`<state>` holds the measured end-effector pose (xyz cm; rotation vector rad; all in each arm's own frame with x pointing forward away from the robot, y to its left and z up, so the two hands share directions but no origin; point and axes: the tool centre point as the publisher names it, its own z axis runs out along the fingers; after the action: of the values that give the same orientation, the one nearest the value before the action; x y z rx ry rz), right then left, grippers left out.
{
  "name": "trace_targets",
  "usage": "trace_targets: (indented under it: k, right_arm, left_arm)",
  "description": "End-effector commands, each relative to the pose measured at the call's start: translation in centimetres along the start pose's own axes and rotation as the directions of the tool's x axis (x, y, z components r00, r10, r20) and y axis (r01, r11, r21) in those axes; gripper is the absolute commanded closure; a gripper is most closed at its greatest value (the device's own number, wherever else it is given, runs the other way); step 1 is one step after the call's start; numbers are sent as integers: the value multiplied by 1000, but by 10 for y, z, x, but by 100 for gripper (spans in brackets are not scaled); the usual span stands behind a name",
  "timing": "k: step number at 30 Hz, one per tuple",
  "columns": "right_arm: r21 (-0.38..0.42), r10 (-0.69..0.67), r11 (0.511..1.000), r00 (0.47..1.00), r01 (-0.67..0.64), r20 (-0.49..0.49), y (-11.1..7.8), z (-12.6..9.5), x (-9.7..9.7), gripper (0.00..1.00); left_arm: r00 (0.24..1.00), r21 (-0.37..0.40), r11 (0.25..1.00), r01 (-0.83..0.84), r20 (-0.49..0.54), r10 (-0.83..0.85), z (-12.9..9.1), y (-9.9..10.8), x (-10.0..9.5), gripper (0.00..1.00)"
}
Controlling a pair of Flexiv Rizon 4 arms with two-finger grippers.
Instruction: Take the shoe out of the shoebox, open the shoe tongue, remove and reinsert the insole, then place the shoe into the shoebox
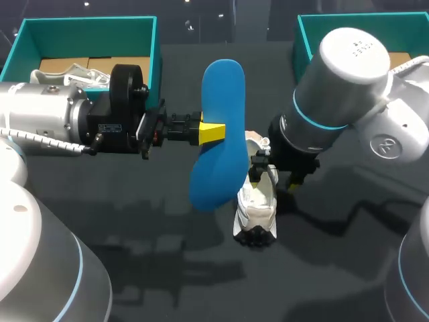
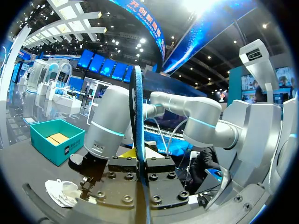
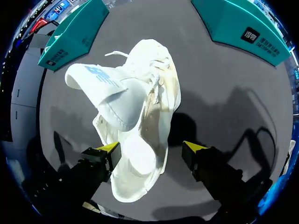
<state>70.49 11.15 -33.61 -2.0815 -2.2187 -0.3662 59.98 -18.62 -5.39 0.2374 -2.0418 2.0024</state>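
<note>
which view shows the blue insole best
The head view: the whole insole shows face-on, pinched in the left end effector. The left wrist view catches only its thin edge, running up from that end effector; the right wrist view misses it.

Our blue insole (image 1: 228, 157) aloft on edge, our white shoe (image 1: 258, 201) just beside it, tongue folded open, a teal shoebox (image 1: 87, 23) behind.
</note>
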Motion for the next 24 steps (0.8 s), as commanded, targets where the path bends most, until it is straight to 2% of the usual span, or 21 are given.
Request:
trace_targets:
  k: [1,13,14,15,19,21,24]
  right_arm:
    - [13,-54,998,992,55,-111,-5,-35,-17,0]
    - [13,-54,998,992,55,-111,-5,-35,-17,0]
    - [33,-54,998,988,59,-144,-5,-35,-15,0]
    - [28,-55,998,989,59,-136,-5,-37,-13,0]
    - [58,-17,998,983,28,-183,-2,-56,-13,0]
    - [63,3,998,975,11,-222,1,-67,-13,0]
    - [81,29,997,962,-8,-271,4,-81,-12,0]
  left_arm:
    - [1000,2,1000,-1,1,1,1,1,0,100]
    - [1000,2,1000,-1,1,1,1,1,0,100]
    - [1000,2,1000,-1,1,1,1,1,0,100]
    - [1000,2,1000,-1,1,1,1,1,0,100]
    - [971,-56,970,-238,-9,238,0,-2,-10,100]
    - [933,-112,927,-359,-4,361,-1,-3,-17,100]
    - [872,-144,862,-486,-19,489,-5,-2,-26,100]
